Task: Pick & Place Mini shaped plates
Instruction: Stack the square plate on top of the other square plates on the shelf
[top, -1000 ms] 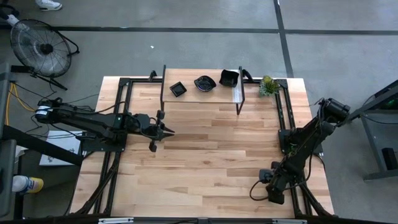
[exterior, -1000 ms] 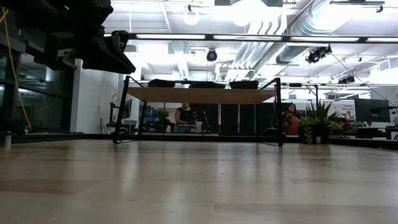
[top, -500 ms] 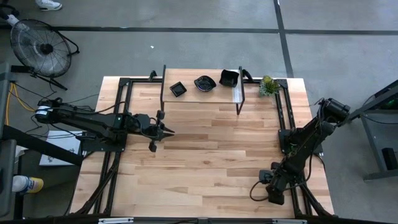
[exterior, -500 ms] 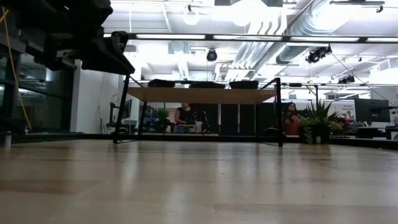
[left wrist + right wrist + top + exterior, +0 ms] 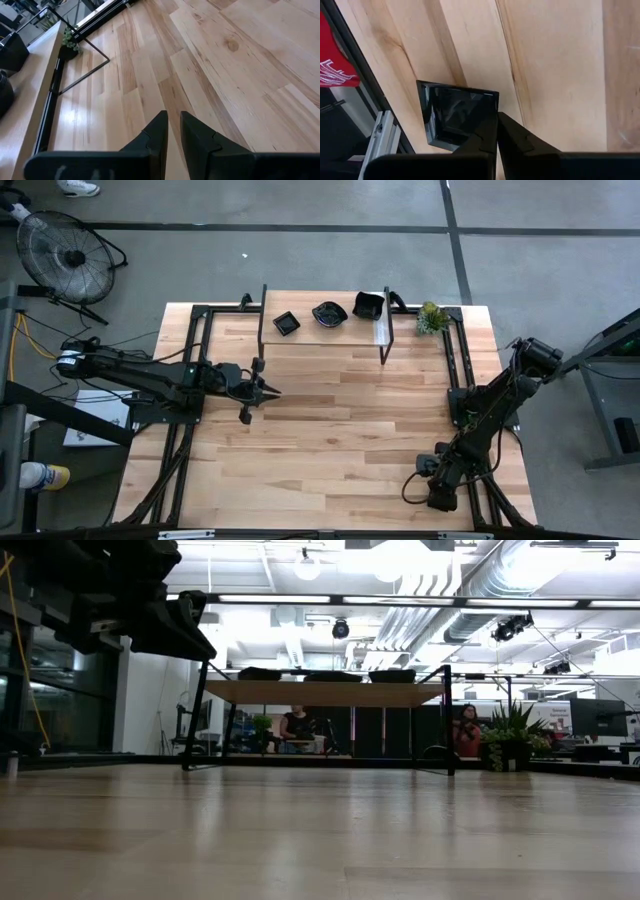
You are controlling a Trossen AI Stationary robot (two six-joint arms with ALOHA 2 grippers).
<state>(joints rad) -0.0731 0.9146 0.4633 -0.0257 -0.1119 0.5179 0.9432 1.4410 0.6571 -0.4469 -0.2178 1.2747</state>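
Observation:
Three glossy black mini plates rest on a raised wooden shelf (image 5: 325, 330) at the table's far middle: a square one (image 5: 286, 323), a wavy-edged one (image 5: 329, 313) and a deeper square one (image 5: 368, 305). A fourth square black plate (image 5: 452, 117) lies on the table near its right frame rail, under my right gripper (image 5: 497, 120). That gripper is low at the table's near right (image 5: 437, 492) and is shut at the plate's rim. My left gripper (image 5: 268, 390) hovers over the table's left middle, its fingers (image 5: 172, 117) nearly together and empty. My right gripper has its two fingertips closed on one side rim of the square plate (image 5: 495, 107), the rim running into the thin gap between them. The fingers come from above, pointing down. The plate lies flat on the table; in the high view the gripper hides it.
A small green plant (image 5: 431, 317) stands at the far right beside the shelf's black legs (image 5: 384, 345). Black frame rails run along the left (image 5: 190, 380) and right (image 5: 455, 380) table sides. Bare wood lies in the middle. People sit far behind the table (image 5: 298, 726).

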